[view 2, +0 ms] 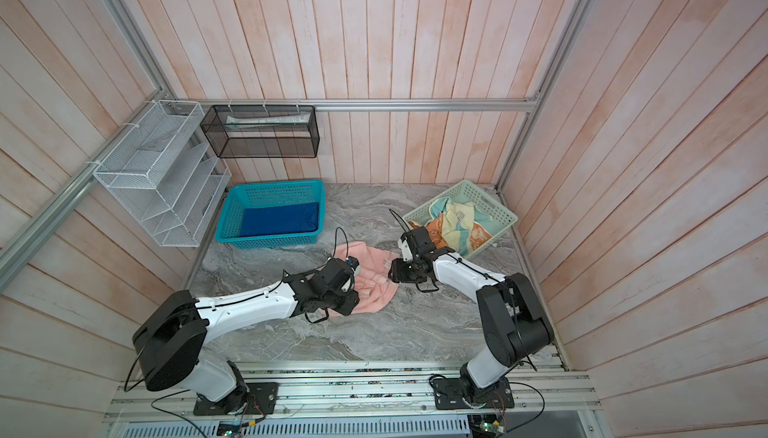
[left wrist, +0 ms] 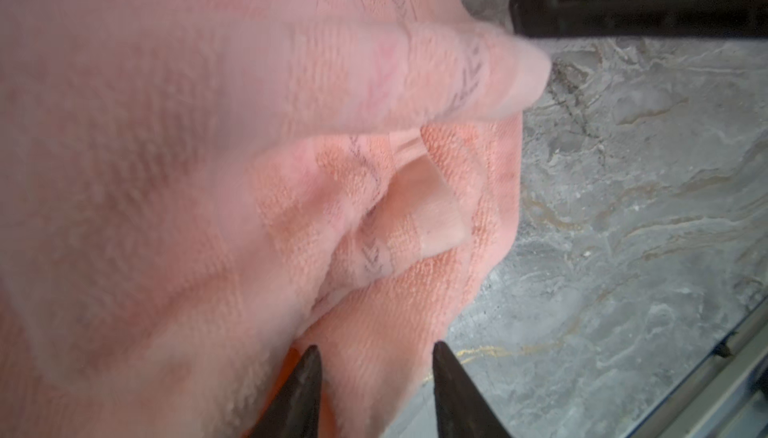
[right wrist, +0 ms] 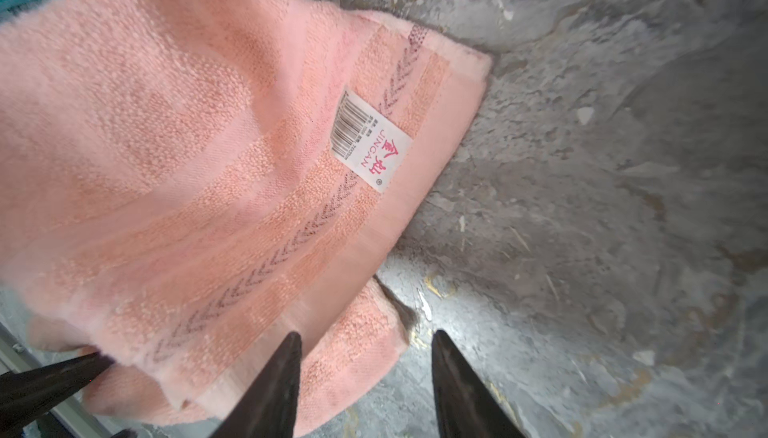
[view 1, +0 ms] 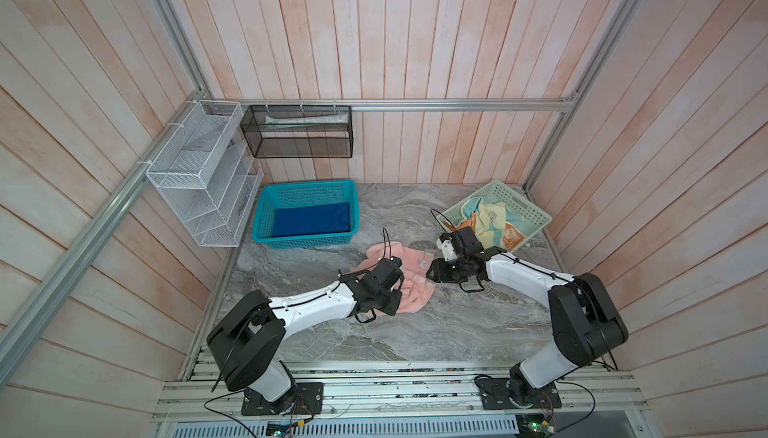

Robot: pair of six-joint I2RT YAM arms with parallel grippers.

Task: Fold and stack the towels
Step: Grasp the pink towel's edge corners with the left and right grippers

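Grey marbled counter carries the work. At frame centre the pink towel lies rumpled and partly doubled, where either arm can reach an edge. The left claw has cloth bunched between its parted fingers — pinched or not, I cannot tell. The right claw is spread and empty over the tagged hem. The folded blue towel sits in the teal basket at left — likely the stack's base. Two patterned towels wait in the green tray, upper right.
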